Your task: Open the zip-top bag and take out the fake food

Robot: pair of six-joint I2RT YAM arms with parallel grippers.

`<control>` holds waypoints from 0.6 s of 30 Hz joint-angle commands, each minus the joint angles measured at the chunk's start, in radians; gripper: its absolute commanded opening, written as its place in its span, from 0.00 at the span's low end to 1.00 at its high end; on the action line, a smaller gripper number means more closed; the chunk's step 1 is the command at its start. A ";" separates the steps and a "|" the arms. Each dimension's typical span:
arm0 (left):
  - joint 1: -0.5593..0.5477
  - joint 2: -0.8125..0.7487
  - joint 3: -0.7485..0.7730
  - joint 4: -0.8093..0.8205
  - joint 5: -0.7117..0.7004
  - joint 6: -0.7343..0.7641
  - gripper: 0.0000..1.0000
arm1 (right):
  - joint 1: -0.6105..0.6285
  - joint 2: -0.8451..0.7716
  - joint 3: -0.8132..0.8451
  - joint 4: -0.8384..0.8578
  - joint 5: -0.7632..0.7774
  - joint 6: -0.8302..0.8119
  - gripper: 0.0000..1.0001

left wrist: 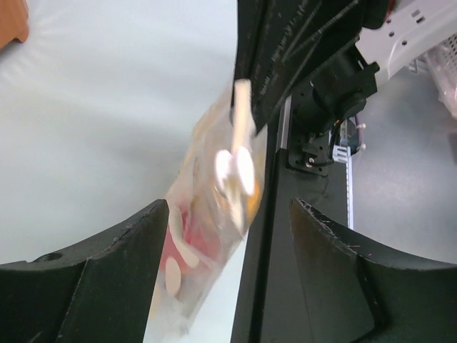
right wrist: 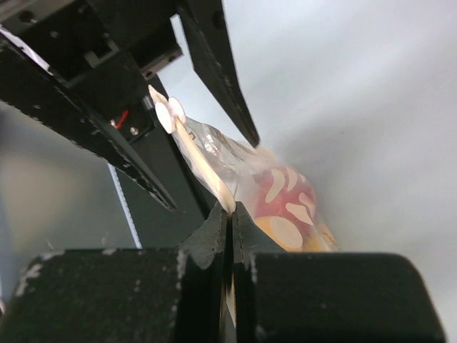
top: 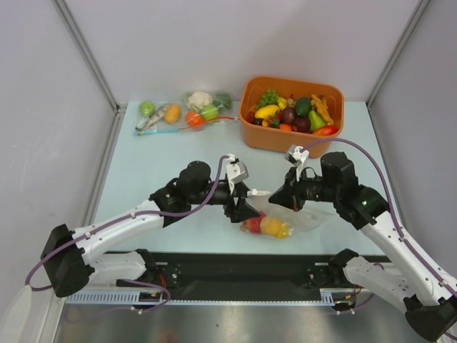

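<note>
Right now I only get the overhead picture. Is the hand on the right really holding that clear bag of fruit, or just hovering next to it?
Observer: Holding it. Its wrist camera shows the right hand shut on the pale zip strip of the zip-top bag.
Operator: And the other one?
Observer: The left hand is open. Its fingers stand on either side of the bag, not closed on it.
Operator: Is there anything for it to grab there?
Observer: Possibly. Small white round tabs sit at the strip's far end, in the gap between those fingers.
</note>
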 commanded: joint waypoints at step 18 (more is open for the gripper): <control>0.005 0.196 0.143 0.104 0.120 -0.071 0.00 | -0.009 -0.010 0.006 0.009 0.021 0.080 0.28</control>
